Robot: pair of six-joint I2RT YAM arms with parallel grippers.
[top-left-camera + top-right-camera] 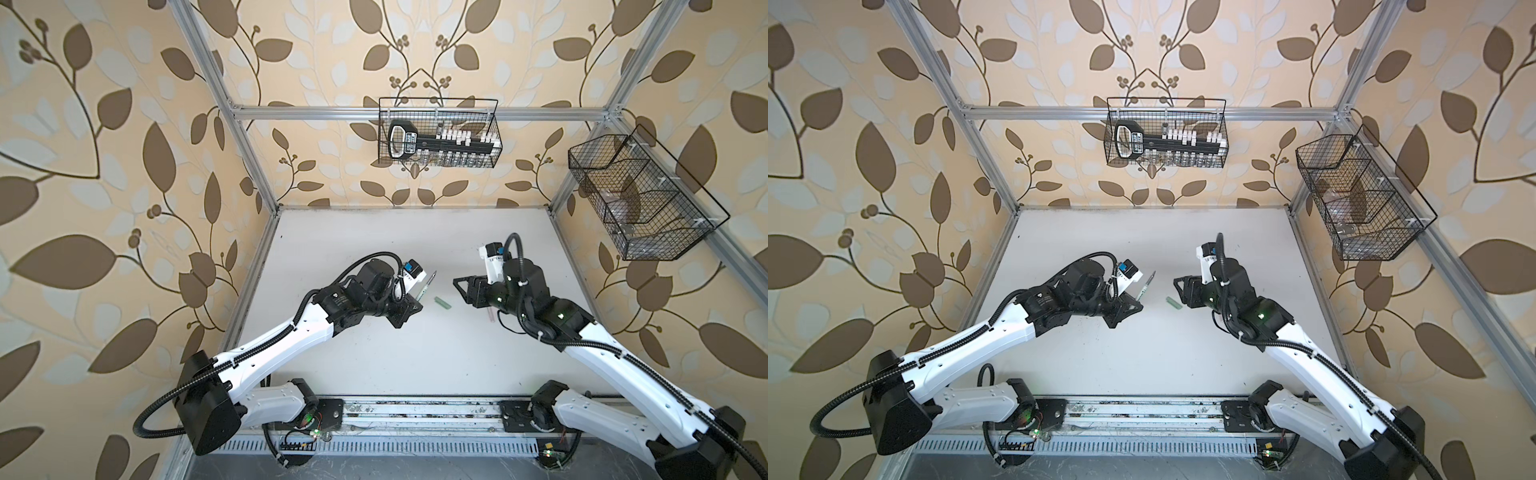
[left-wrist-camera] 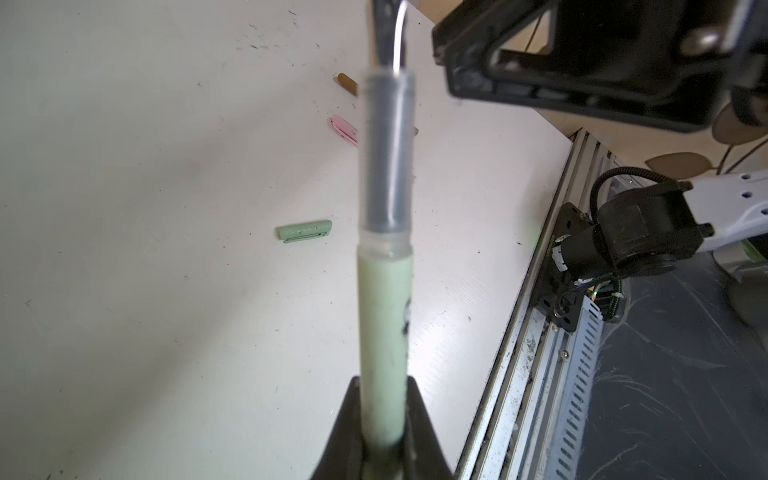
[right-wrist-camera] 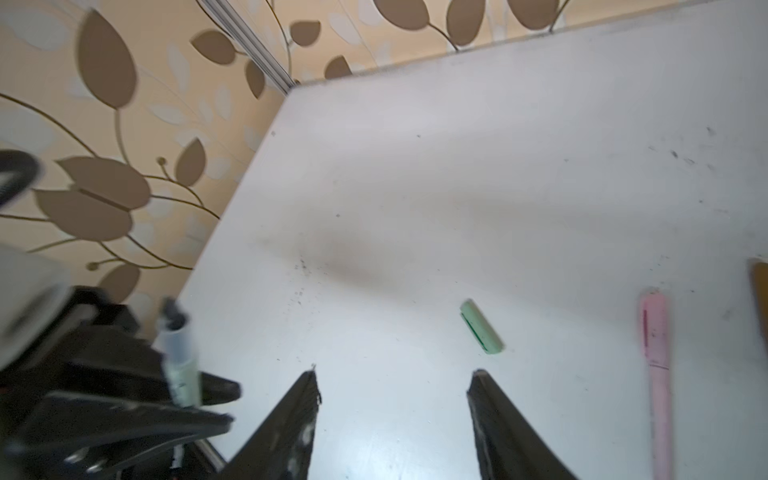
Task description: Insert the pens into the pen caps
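My left claw (image 2: 382, 388) pinches the light, stiff green pen (image 2: 384, 311) by its tail; right claw (image 3: 395, 376) gapes empty. I'd take the slick-looking green cap (image 3: 482, 328) mid-body.

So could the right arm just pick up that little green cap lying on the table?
Probably yes. The right gripper is open and holds nothing, and the green cap lies by itself on the table well below its fingertips, with nothing between them.
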